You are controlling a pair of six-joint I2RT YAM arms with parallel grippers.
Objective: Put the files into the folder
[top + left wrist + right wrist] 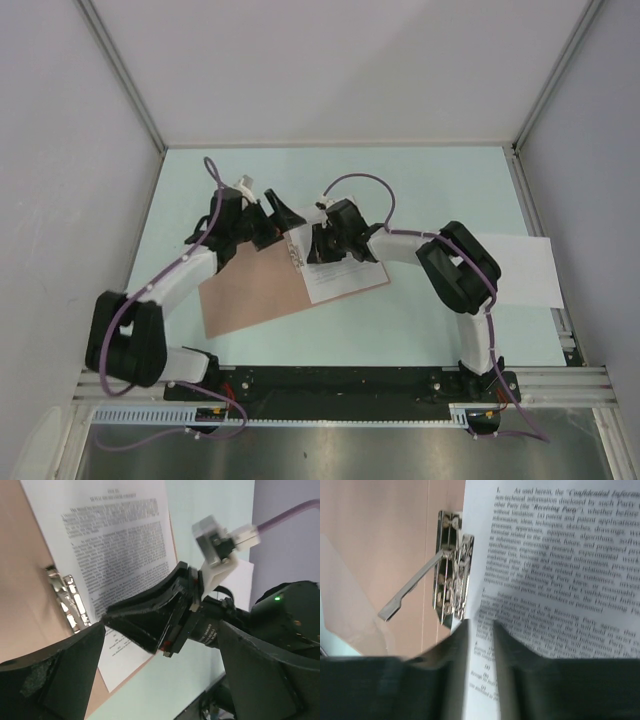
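The salmon folder (245, 292) lies open on the pale green table, also seen in the left wrist view (25, 580) and the right wrist view (380, 530). A printed file (345, 282) (115, 535) (555, 555) rests on its right half, its edge by the metal clip (452, 575) (67, 602), whose lever (412, 587) is raised. My right gripper (318, 248) (481, 625) (145, 625) points down at this sheet beside the clip, jaws slightly parted with the flat paper showing through the gap. My left gripper (268, 226) (165, 680) hovers wide open just left of it, holding nothing. A plain white file (525, 270) lies far right.
Grey enclosure walls stand on the left, right and far sides of the table (420, 320). A metal rail (340, 385) with the arm bases runs along the near edge. The right arm's elbow (460, 265) overlaps the plain sheet's left edge.
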